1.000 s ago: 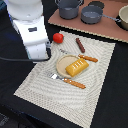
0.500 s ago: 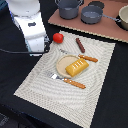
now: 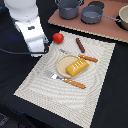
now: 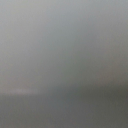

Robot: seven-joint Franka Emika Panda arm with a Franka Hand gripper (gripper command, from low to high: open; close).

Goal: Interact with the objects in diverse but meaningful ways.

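Dark surface (image 3: pixel 112 95) | striped placemat (image 3: pixel 50 87) lies flat on it | brown board (image 3: pixel 95 27) beyond the mat

No legible text, labels, brands, numbers or signs found in either view. The wrist view is a uniform grey blur throughout.

A dark, nearly black surface (image 3: pixel 107 100) carries a pale striped placemat (image 3: pixel 55 92), with a reddish-brown board (image 3: pixel 107 30) along its far edge; the wrist view is blurred grey.
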